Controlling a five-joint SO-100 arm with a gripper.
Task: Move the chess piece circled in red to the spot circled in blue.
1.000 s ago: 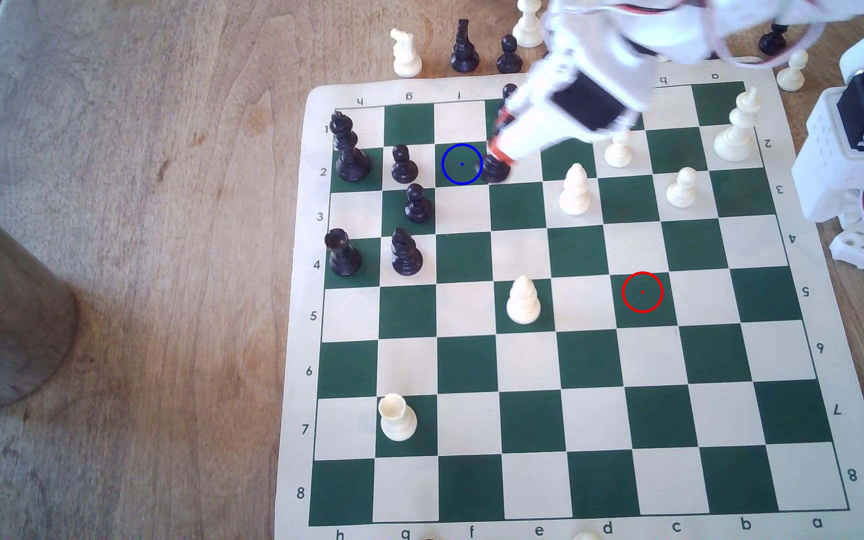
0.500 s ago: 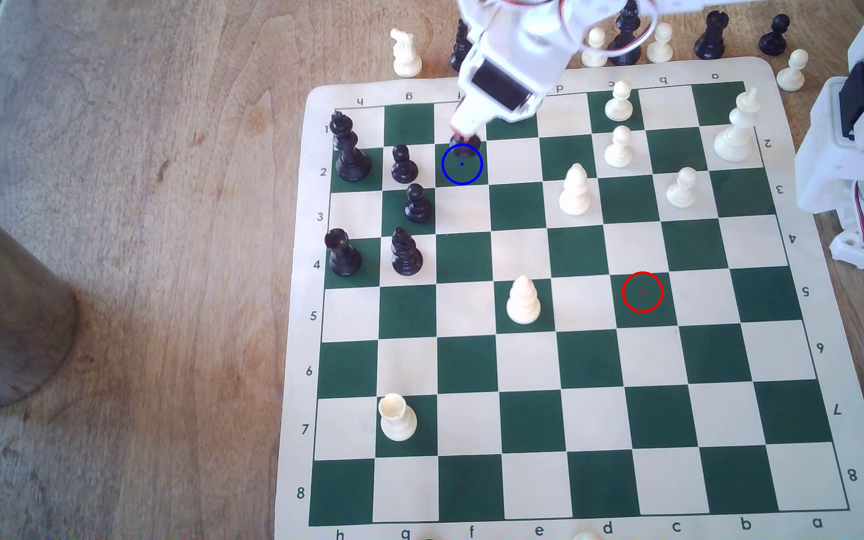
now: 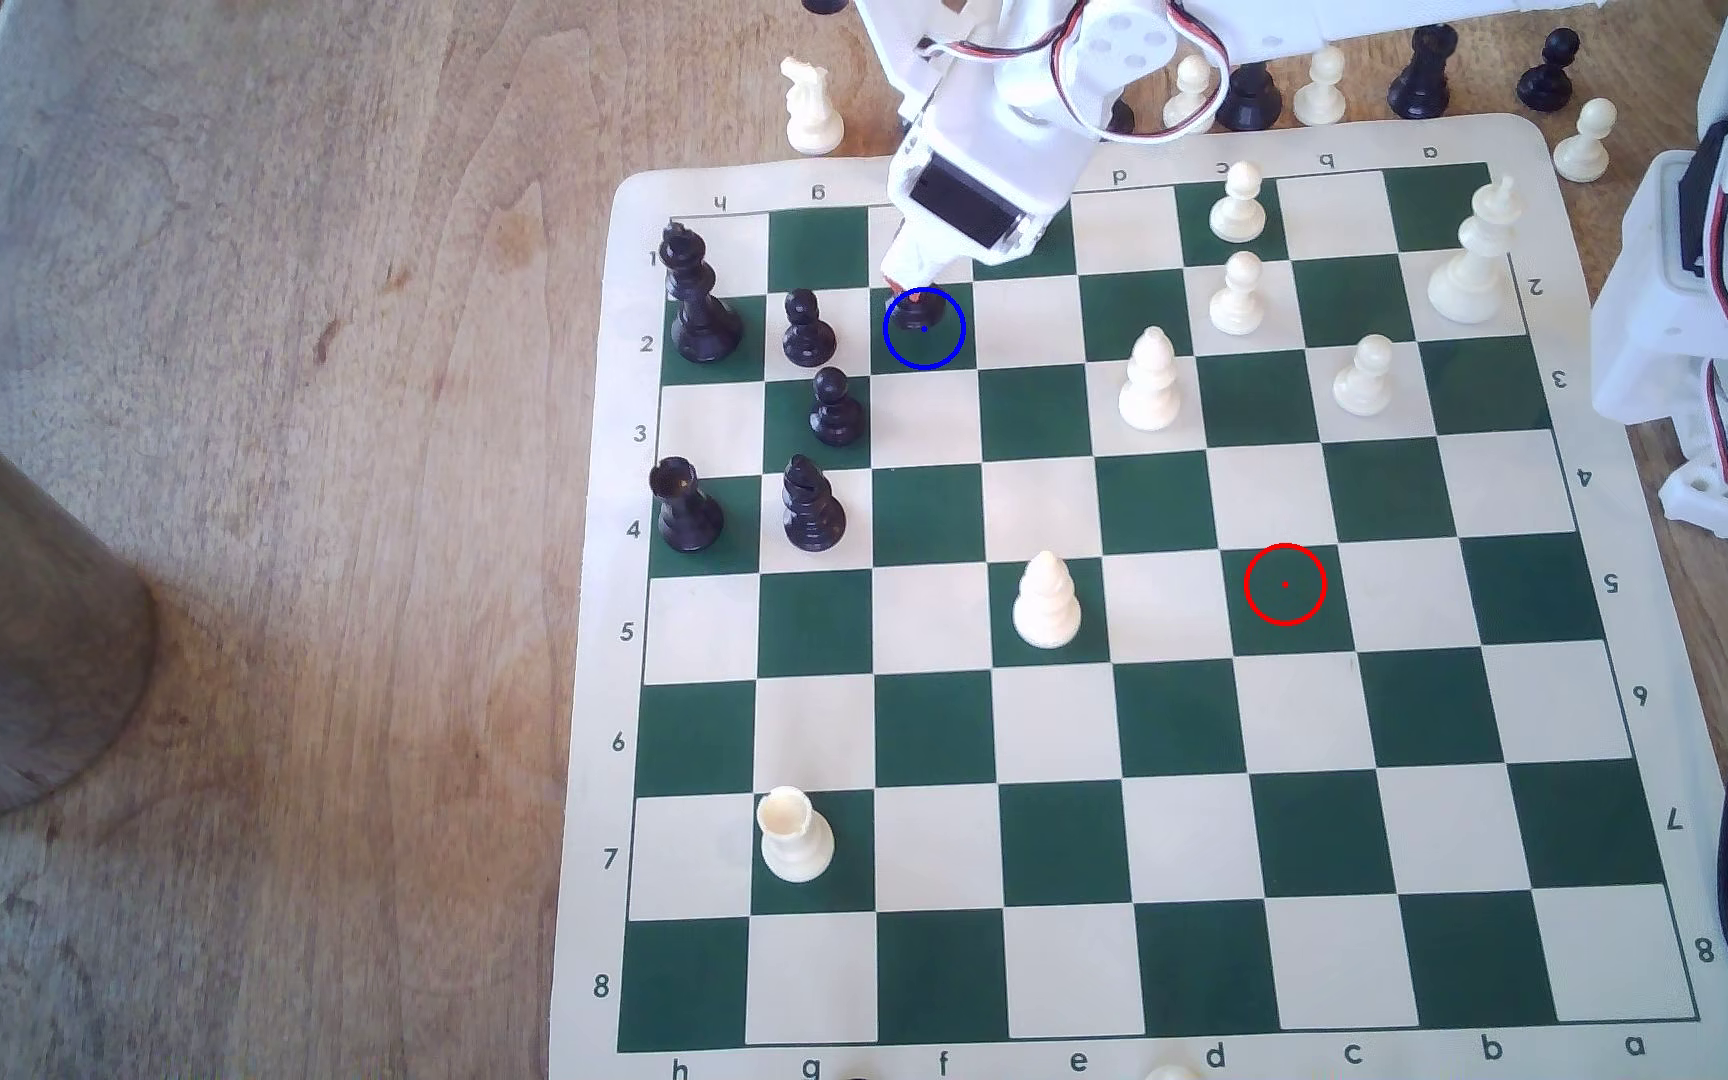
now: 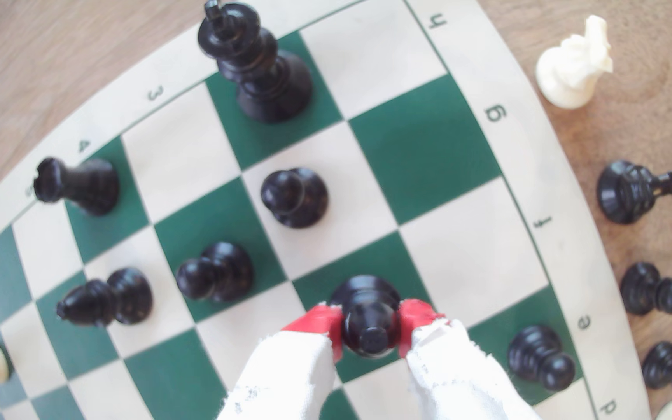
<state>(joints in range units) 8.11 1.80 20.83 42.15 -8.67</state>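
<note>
The chess piece [image 3: 920, 312], a black bishop, stands upright inside the blue ring, and my gripper [image 3: 912, 294] is shut on it from above. The wrist view has my red-tipped gripper [image 4: 370, 325] clamped on both sides of the chess piece's [image 4: 368, 319] head. Its round base lies over the spot [image 4: 370, 258], a dark green square. I cannot tell whether the base touches the spot [image 3: 949, 351]. The red-ringed green square [image 3: 1285, 585] holds no piece.
Close on the exterior view's left of the spot are black pawns [image 3: 808, 329] [image 3: 836, 408], a black king [image 3: 699, 301], another black bishop [image 3: 813, 506] and a rook [image 3: 685, 506]. A black pawn [image 4: 540, 357] stands one square diagonally away. Captured pieces line the far table edge.
My gripper carried the chess piece toward the exterior view's left, from the neighbouring square into the blue ring, and came lower over it.
</note>
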